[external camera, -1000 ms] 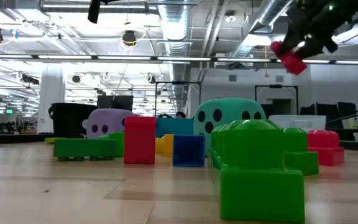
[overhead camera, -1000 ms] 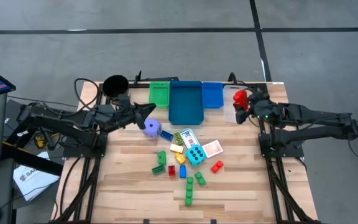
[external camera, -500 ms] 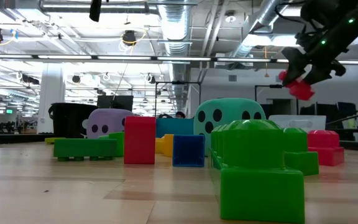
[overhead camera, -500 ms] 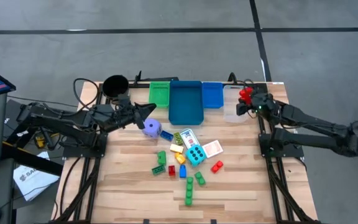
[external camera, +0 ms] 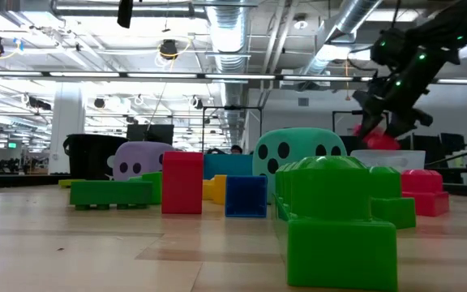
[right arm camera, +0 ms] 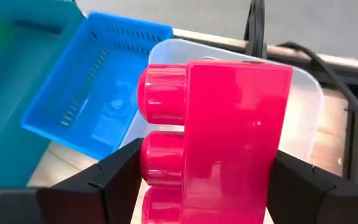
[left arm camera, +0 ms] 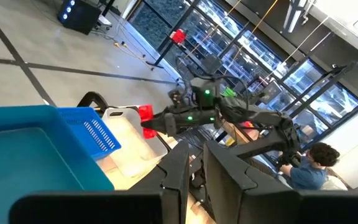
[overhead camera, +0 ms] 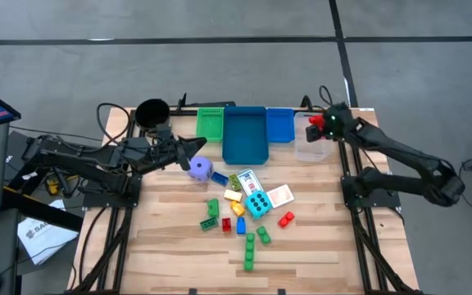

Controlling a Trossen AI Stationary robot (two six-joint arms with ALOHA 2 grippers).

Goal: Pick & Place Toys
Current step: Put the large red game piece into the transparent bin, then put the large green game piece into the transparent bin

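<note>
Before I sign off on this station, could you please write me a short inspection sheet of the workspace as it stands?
Surface: wooden table, toys clustered mid-table.
Job's things: red brick held over the clear bin; purple die, cyan dotted die, playing cards and other bricks on the table.
Clutter: black cup; green bin, large blue bin, small blue bin at the far edge.
Grippers: right end effector grips the brick; left end effector shut near the purple die.
Cables: black cables at the far corners.
Surroundings: a seated person beyond the table.
</note>
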